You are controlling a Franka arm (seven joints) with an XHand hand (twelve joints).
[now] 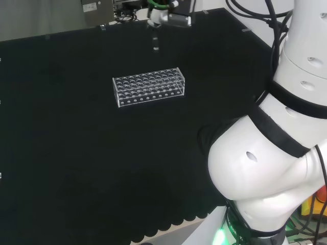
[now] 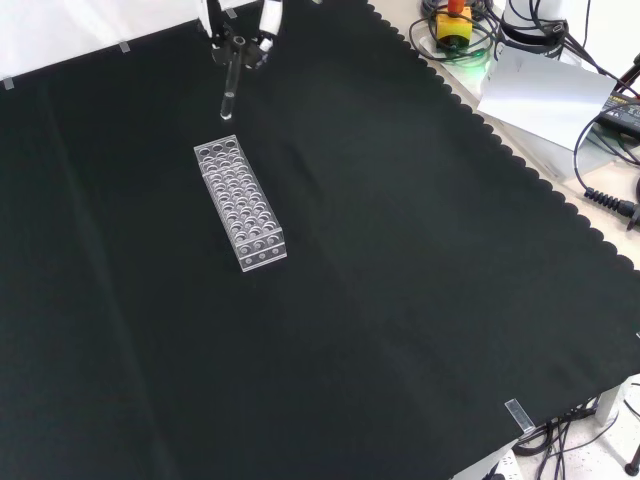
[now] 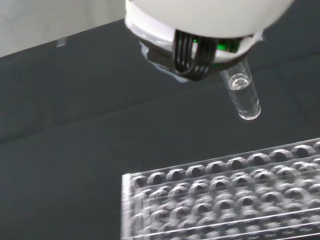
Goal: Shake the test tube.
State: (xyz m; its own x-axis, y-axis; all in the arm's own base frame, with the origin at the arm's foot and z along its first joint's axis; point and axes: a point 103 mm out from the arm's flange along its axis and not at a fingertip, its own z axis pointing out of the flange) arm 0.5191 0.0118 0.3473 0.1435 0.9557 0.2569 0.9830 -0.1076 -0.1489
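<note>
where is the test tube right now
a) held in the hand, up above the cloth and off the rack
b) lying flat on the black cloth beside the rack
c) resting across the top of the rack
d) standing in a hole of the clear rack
a: in the front view the hand holds the test tube, which hangs clear of the rack beyond one end.

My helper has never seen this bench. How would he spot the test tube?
Find the clear test tube rack lying on the black cloth. In the front view, look just beyond its far end, where the hand comes in. The test tube hangs upright from it in the air, not in any rack hole.
</note>
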